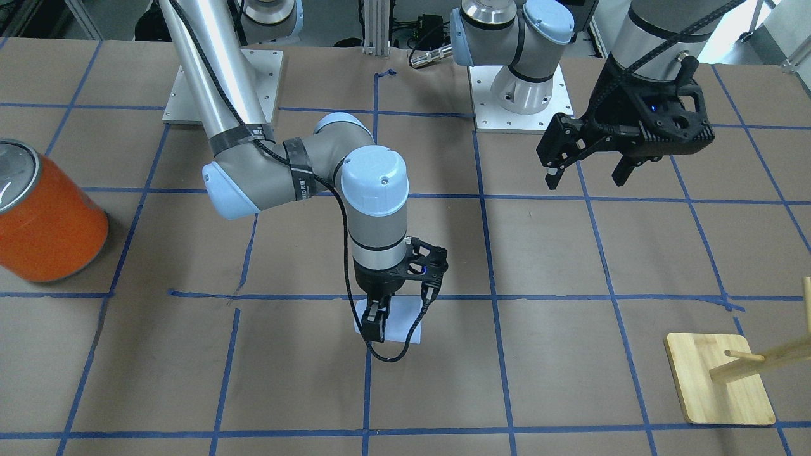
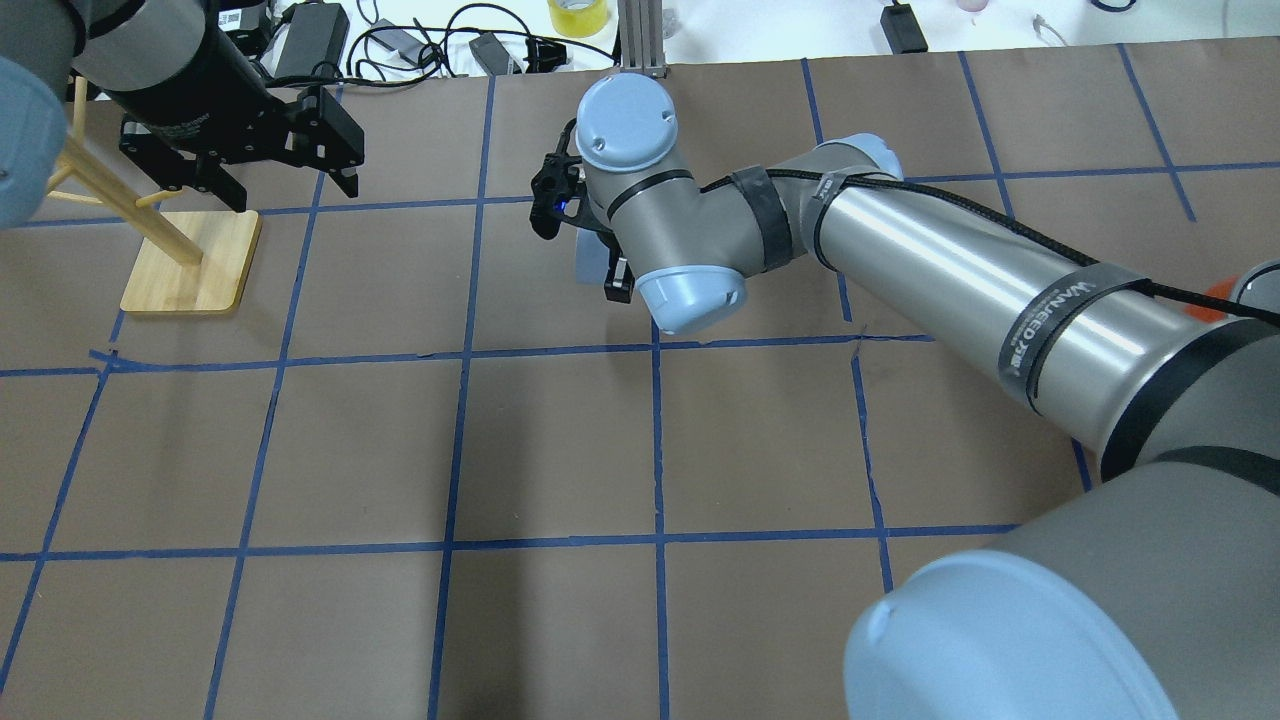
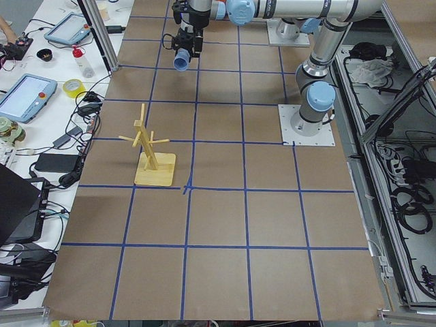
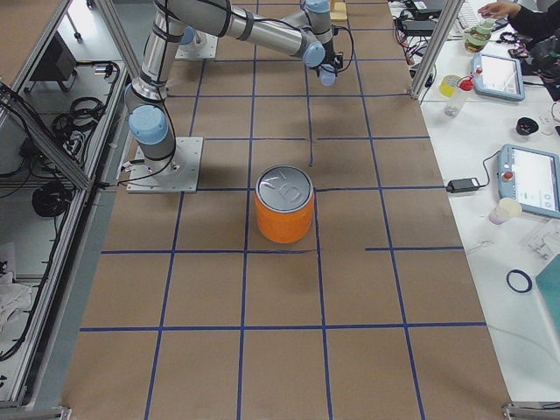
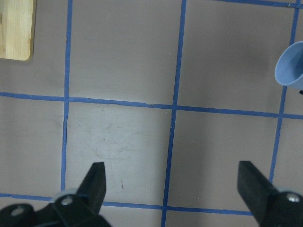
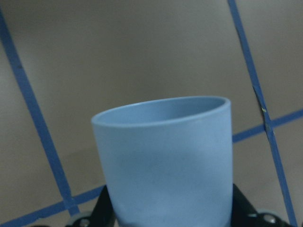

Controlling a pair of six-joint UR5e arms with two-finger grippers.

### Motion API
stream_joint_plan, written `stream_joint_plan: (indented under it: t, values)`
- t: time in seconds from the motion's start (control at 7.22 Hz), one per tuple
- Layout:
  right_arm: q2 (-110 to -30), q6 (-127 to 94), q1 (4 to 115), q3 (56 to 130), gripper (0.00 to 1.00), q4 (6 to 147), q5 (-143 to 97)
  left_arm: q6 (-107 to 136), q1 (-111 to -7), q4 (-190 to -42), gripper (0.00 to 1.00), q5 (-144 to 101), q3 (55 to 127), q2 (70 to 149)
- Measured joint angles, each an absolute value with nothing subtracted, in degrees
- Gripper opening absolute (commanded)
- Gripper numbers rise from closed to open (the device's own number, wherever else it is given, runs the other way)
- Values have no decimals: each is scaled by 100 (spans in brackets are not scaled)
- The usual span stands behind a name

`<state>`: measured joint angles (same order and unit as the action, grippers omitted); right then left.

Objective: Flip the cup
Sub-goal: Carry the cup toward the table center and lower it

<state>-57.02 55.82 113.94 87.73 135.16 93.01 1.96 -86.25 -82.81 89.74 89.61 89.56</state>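
The cup (image 6: 165,161), a small pale lavender-blue tumbler, is gripped near its base by my right gripper (image 1: 396,320), which is shut on it. The cup (image 1: 404,328) sits low over the middle of the table with its open mouth pointing away from the wrist. It also shows in the exterior left view (image 3: 182,63) and at the edge of the left wrist view (image 5: 289,71). Whether it touches the table I cannot tell. My left gripper (image 1: 586,172) is open and empty, raised well to the side near the robot's base, its fingers (image 5: 94,177) wide apart.
A large orange canister (image 1: 44,215) with a silver top stands at the table's right end. A wooden peg rack (image 1: 719,386) on a square base stands on the left side, far below and to one side of my left gripper (image 2: 280,180). Blue tape lines grid the brown table.
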Motion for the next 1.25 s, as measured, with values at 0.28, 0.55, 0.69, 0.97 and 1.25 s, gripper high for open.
stream_joint_plan:
  t: [0.28, 0.55, 0.69, 0.97, 1.25]
  values:
    - [-5581, 5811, 11558, 8786, 26, 13554, 9201, 195, -8622, -8276, 100, 8974, 8957, 8956]
    - [-5487, 5958, 11638, 8787, 42, 13565, 9077, 201, -8622, -8273, 100, 8974, 8956, 8956]
    - [-5419, 5992, 11649, 8784, 46, 13577, 9007, 202, -8622, -8271, 100, 8972, 8956, 8955]
    - [-5343, 6006, 11653, 8770, 73, 13620, 8915, 197, -8622, -8263, 100, 8968, 8956, 8954]
    - [-5281, 6011, 11654, 8754, 100, 13664, 8852, 194, -8616, -8256, 100, 8973, 8956, 8954]
